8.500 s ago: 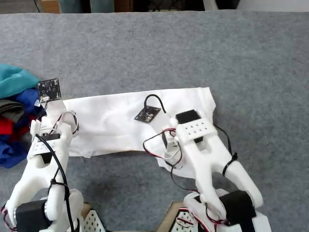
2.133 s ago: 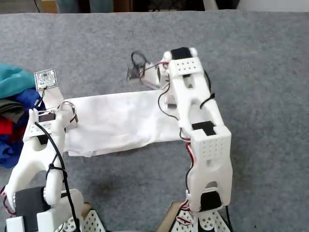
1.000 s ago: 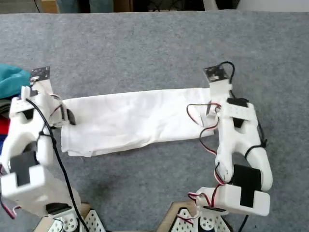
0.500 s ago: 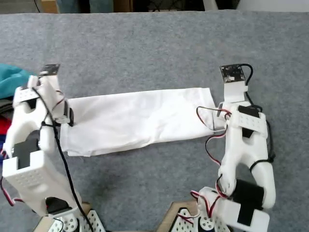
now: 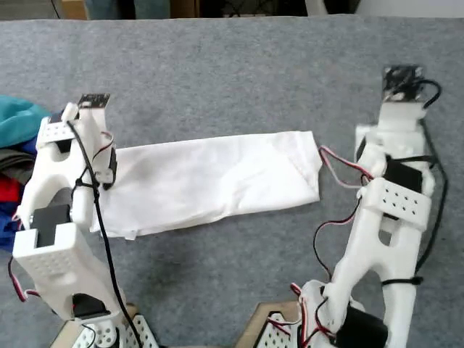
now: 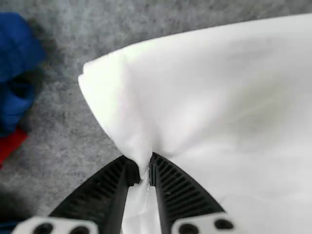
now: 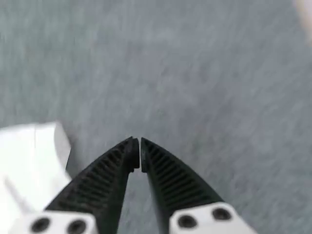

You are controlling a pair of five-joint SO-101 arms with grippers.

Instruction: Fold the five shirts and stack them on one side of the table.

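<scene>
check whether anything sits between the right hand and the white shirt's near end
Nothing visible does. The right hand, shut, hangs over bare table just off the end of the white shirt; only grey table surface lies between them.

Table (image 5: 217, 65): covered all over in fuzzy grey cloth.
Behind the table: a dark strip (image 5: 239, 7), a brown wooden piece (image 5: 72, 7), a white patch (image 5: 406, 6).
Light: soft and even.

Lighting: bright, even, diffuse, from overhead. Shadows: soft and narrow, along the white shirt (image 5: 217, 177) edge on the grey table (image 5: 217, 65). Glare: white shirt nearly washed out in left wrist view.
</scene>
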